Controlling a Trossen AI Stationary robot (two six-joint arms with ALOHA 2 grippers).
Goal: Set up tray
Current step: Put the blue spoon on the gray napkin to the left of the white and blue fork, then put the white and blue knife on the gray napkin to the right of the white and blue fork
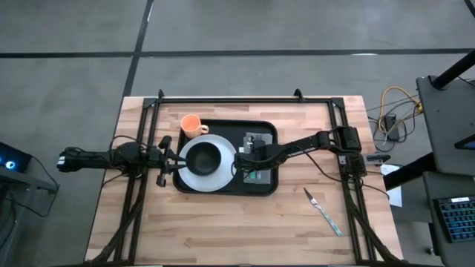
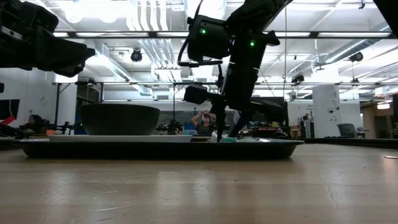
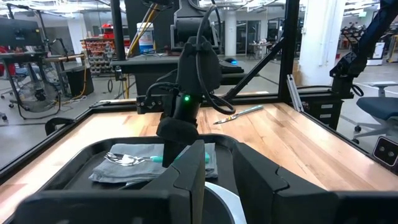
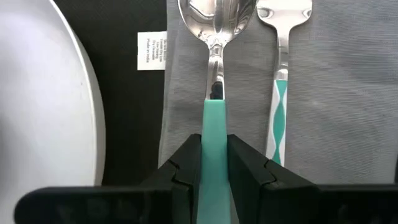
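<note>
The black tray (image 1: 263, 185) lies mid-table. A white plate (image 1: 194, 178) sits on the tray's left half and carries a black bowl (image 1: 204, 156). A grey napkin (image 4: 323, 87) on its right half carries a spoon (image 4: 214, 18) and a fork (image 4: 283, 37) side by side. My right gripper (image 4: 214, 146) is low over the napkin, shut on the spoon. My left gripper (image 1: 168, 158) hovers open at the tray's left end, raised above the table in the low view (image 2: 59, 59), and touches nothing. My right gripper pinches the spoon's teal handle (image 4: 214, 118) between its two fingers, partway along, with the fingers lying along the handle. It comes slanting down from the table's right side. The spoon lies level, its metal bowl (image 3: 126, 160) on the napkin.
An orange cup (image 1: 191, 124) stands on the tray in its far left corner. A knife (image 1: 323, 211) lies on the bare wood near the right front. A white label (image 4: 151, 51) shows on the tray between plate and napkin. A black frame rail (image 1: 237, 99) runs along the far edge.
</note>
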